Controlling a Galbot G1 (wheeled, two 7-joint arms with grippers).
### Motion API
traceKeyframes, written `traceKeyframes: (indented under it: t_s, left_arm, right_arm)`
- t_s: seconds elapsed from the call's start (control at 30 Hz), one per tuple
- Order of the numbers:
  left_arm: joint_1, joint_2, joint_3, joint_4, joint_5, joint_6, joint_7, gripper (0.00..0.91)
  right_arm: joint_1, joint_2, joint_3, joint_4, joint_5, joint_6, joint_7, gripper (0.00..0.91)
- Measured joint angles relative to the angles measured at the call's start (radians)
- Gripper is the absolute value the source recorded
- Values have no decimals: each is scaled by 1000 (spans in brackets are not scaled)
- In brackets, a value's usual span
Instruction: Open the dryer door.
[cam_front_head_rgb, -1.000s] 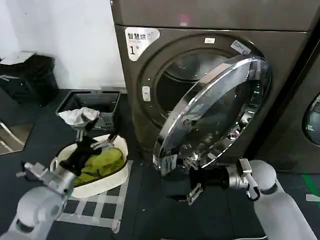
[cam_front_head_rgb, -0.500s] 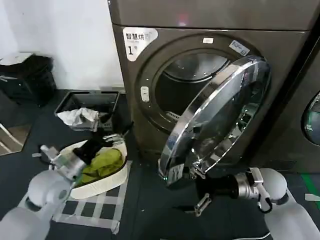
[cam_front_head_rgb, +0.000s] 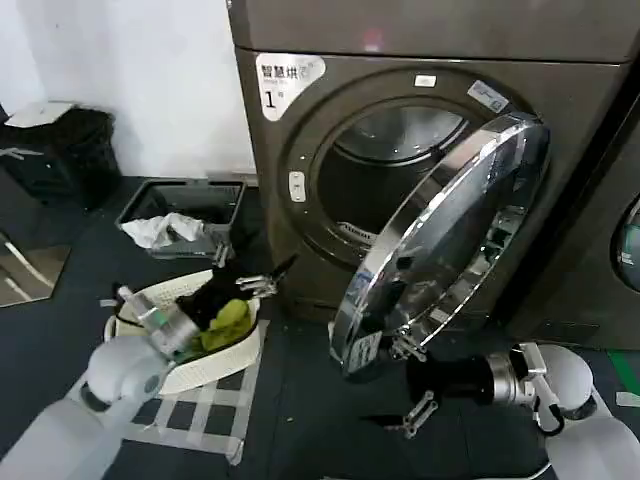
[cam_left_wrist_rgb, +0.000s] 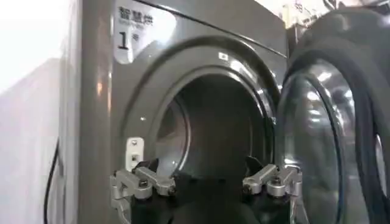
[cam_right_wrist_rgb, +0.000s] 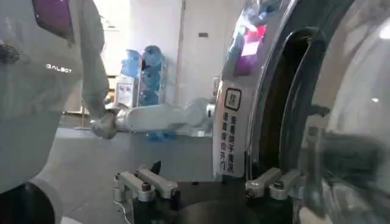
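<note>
The dryer door (cam_front_head_rgb: 440, 250), chrome-rimmed with dark glass, stands swung well out from the dryer's round opening (cam_front_head_rgb: 385, 180). My right gripper (cam_front_head_rgb: 412, 382) is open just under the door's lower rim, by the white sticker (cam_front_head_rgb: 362, 350). In the right wrist view the stickered rim (cam_right_wrist_rgb: 231, 131) rises between the spread fingers of that gripper (cam_right_wrist_rgb: 210, 182); I cannot tell whether they touch it. My left gripper (cam_front_head_rgb: 250, 280) is open and holds nothing, above the laundry basket and pointing at the dryer. The left wrist view has this gripper (cam_left_wrist_rgb: 210, 179) facing the dark drum (cam_left_wrist_rgb: 213, 128), the door (cam_left_wrist_rgb: 323, 140) beside it.
A white basket (cam_front_head_rgb: 225, 365) of green and dark clothes sits on the floor left of the dryer, on a taped grid (cam_front_head_rgb: 200, 410). Behind it is a black crate (cam_front_head_rgb: 185, 200) with a white cloth. A neighbouring machine (cam_front_head_rgb: 628, 240) stands at the right.
The door has swung a little farther out to the right, and my right gripper has moved right with it. My left gripper has moved from over the basket toward the dryer front.
</note>
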Motion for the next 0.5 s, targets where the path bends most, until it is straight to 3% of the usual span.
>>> traceKeyframes:
  t_s: [0.5]
  left_arm:
    - [-85,-21,141,17,10,2,-1,907]
  right_arm:
    - [-26,-1,100,-48,20,11,8,907]
